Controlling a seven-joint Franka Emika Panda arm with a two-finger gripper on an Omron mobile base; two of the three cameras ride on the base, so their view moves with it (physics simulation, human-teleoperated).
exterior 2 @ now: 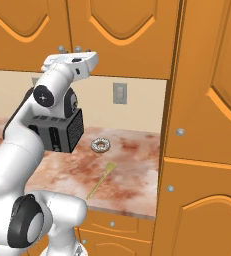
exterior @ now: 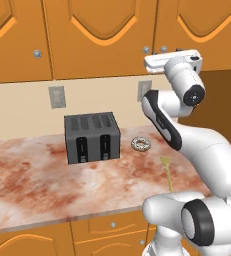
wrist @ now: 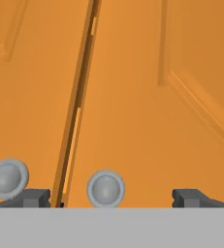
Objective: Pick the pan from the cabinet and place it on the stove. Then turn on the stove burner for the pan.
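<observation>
Hand view looks straight at the cabinet (wrist: 133,97), smooth orange-brown wood, with a thin dark seam running between two doors. Each door carries a raised panel with a bevelled edge, and each has one small round silver knob: the left knob (wrist: 7,178) sits well left of the seam, the right knob (wrist: 105,189) lies between the two dark fingertips (wrist: 191,197). The gripper (wrist: 111,198) is spread wide, its jaws far apart and holding nothing, close up against the closed doors.

In the left base view the white, glossy arm with dark joints reaches up so that its hand (exterior: 173,61) is level with the bottom edge of the cabinet (exterior: 102,35), beside the two knobs (exterior: 154,49). Three arched door panels show across the top there. Below, the reddish marbled countertop (exterior: 37,180) holds one boxy dark grey toaster (exterior: 92,137) with slots in its top and two levers on its front, one small ring-shaped doughnut (exterior: 141,144) with pale speckles just beside the toaster, and one thin yellowish utensil (exterior: 167,172) lying nearer the counter edge. Two grey wall outlets (exterior: 57,97) are set in the cream backsplash.

The right base view shows a tall cabinet column (exterior 2: 207,125) of the same wood at the counter's end. The doors are shut, so the pan cannot be seen.
</observation>
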